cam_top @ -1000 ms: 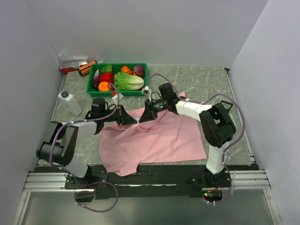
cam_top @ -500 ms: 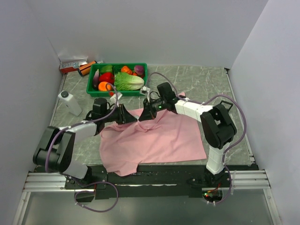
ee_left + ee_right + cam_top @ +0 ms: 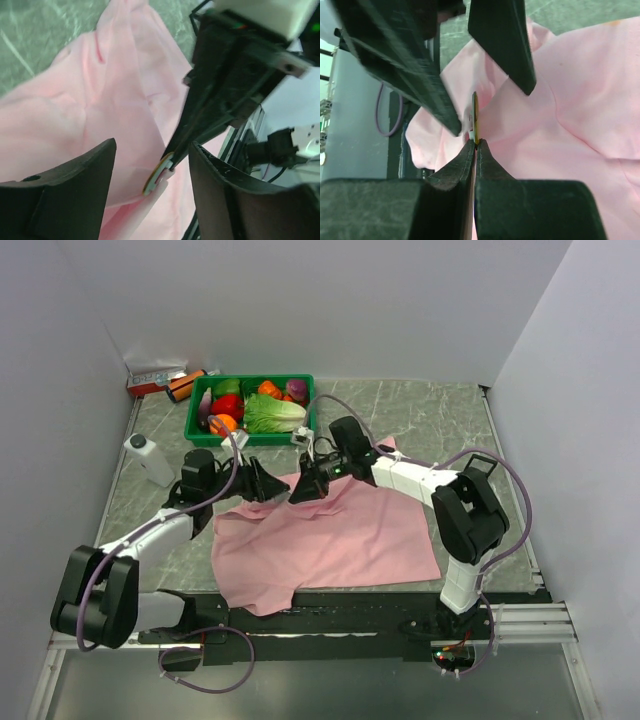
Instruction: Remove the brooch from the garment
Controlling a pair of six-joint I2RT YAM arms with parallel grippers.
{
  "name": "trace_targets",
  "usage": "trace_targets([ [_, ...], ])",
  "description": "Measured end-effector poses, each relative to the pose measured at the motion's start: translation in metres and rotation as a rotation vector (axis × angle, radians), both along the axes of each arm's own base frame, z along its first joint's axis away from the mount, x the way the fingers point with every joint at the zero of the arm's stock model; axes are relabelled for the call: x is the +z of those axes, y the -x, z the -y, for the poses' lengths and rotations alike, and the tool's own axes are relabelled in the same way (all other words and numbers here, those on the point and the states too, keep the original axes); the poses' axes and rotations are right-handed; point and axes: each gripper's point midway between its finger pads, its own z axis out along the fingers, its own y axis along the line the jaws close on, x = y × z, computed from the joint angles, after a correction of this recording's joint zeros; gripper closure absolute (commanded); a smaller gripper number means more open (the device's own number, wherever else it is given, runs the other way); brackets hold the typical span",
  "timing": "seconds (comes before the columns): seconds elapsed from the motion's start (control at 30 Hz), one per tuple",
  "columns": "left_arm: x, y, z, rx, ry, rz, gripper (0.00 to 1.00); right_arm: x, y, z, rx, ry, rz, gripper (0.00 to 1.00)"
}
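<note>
Trouble brewing up top: large soft pink cloth garment sprawls centre-stage, left gripper and right gripper meeting at its 11 o'clock edge. Nothing pins the cloth, so a pull may drag it along. Left wrist view: left jaws spread wide, empty, flanking the small thin gold-rimmed disc brooch, which could slip. Right wrist view: right fingers clenched on that brooch, edge-on, yellowish with a white tab, hard against bunched cloth.

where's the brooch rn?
Wrist views: brooch pinched in the right tool at the garment's far edge, between the open left tool's fingers.
</note>
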Motion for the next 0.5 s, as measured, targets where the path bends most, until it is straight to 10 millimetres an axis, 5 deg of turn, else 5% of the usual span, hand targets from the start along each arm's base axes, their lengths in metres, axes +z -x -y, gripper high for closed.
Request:
trace_targets([
  [0.13, 0.009, 0.003, 0.003, -0.059, -0.025, 0.088, 0.37, -0.002, 0.003, 0.0, 0.003, 0.003, -0.014, 1.0],
  [0.5, -0.015, 0.004, 0.006, -0.104, -0.086, 0.091, 0.37, 0.002, -0.008, 0.015, 0.036, 0.121, 0.126, 1.0],
])
